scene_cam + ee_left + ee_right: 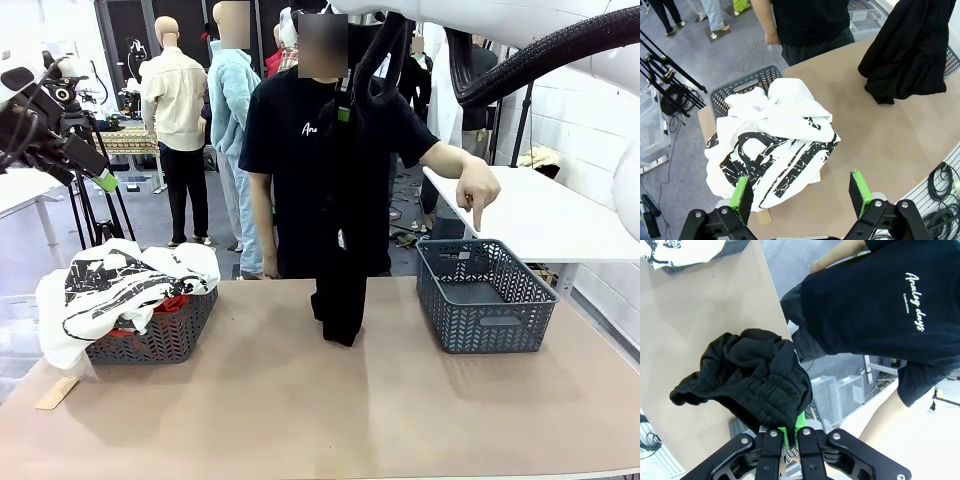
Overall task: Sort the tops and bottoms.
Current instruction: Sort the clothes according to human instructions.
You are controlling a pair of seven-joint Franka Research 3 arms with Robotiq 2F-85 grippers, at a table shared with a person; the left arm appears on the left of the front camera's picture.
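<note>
Front view: black bottoms (340, 290) hung in the middle of the table (300, 420), lower end touching or just above the surface — hard to tell which.
Right gripper (788, 432): closed on the gathered waistband of the bottoms, holding them up; the arm reached in from above.
Left gripper (802, 192): jaws wide apart, nothing between them, poised above the left basket (160, 335).
White top (775, 150): with bold black print, heaped over the left basket and spilling over its near and outer rim.
Red top (172, 303): only a small patch visible under the white one, inside the same basket.
Right basket (485, 295): appeared to hold no garments; a person's hand (478, 190) pointed a finger down at it.
Done so far: both tops seemed already gathered in the left basket, though the white one lay untidily.
Left to do: the bottoms were lifted but not yet placed — they likely had to travel across to the right basket and be released there.
</note>
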